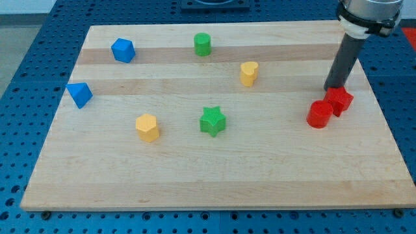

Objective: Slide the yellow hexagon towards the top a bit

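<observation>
The yellow hexagon (147, 127) lies on the wooden board (214, 182), left of centre and toward the view's bottom. My tip (333, 88) is far to its right, near the board's right edge, touching or just above the top side of a red block (340, 101). A second red block, round (319, 114), sits against that block's lower left.
A green star (212, 121) lies right of the yellow hexagon. A yellow heart-like block (249, 73) is upper right of centre. A green cylinder (203, 44) and a blue hexagon-like block (123, 50) are near the top. A blue block (80, 95) is at the left edge.
</observation>
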{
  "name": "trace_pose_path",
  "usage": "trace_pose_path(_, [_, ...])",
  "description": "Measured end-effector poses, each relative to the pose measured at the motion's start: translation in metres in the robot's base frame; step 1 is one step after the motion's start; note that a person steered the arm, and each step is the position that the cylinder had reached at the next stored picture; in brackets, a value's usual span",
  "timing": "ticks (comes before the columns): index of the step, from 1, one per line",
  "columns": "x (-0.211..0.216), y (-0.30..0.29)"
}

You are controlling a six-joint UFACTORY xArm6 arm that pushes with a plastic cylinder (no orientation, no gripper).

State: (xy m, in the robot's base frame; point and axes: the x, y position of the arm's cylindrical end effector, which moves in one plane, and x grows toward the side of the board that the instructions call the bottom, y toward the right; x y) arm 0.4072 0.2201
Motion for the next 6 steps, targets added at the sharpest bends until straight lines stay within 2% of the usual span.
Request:
trace_pose_path(1, [0.053,0.0])
trace_pose_path(2, [0.077,0.0])
trace_pose_path(5, [0.1,0.002])
trace_pose_path(6, [0.128,0.003])
